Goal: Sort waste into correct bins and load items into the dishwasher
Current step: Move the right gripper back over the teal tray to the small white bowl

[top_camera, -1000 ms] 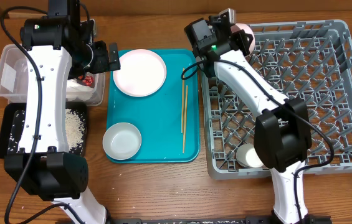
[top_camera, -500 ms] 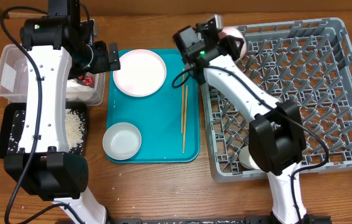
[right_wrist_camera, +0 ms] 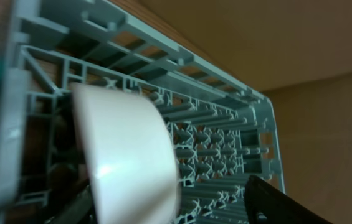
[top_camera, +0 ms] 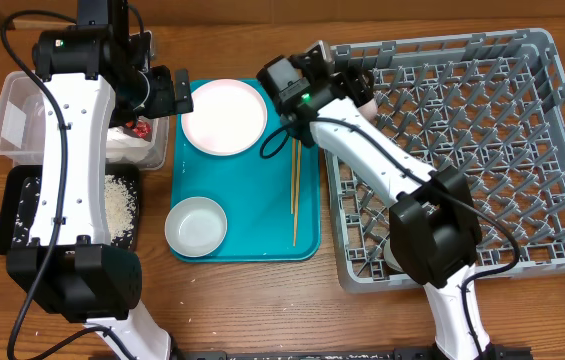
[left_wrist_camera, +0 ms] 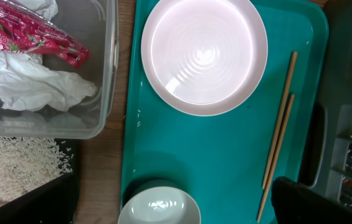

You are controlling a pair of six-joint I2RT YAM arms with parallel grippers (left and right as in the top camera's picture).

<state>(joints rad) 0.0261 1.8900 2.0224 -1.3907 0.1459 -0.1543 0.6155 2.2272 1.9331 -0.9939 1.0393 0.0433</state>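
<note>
My right gripper (top_camera: 345,74) hangs at the far left corner of the grey dishwasher rack (top_camera: 522,200), jaws open. A pink cup lies tipped among the pegs there, in front of the spread fingers (right_wrist_camera: 285,202); in the overhead view it shows as the cup's pinkish side (top_camera: 366,88). The plate (top_camera: 224,115), the white bowl (top_camera: 196,225) and two chopsticks (top_camera: 296,190) lie on the teal tray (top_camera: 252,190). My left gripper (top_camera: 167,92) hovers open between the clear tub (top_camera: 12,110) and the plate, holding nothing. Napkin (left_wrist_camera: 32,81) and red wrapper (left_wrist_camera: 32,37) lie in the tub.
Rice (top_camera: 120,205) is spread in the black tray (top_camera: 17,215) in front of the clear tub. A small white cup (top_camera: 392,255) peeks out in the rack's near left corner, mostly hidden by the right arm. Bare wooden table surrounds everything.
My right gripper has opened and let go of the pink cup, which now lies in the rack. The right wrist has drawn back to the left. The left arm has not moved.
</note>
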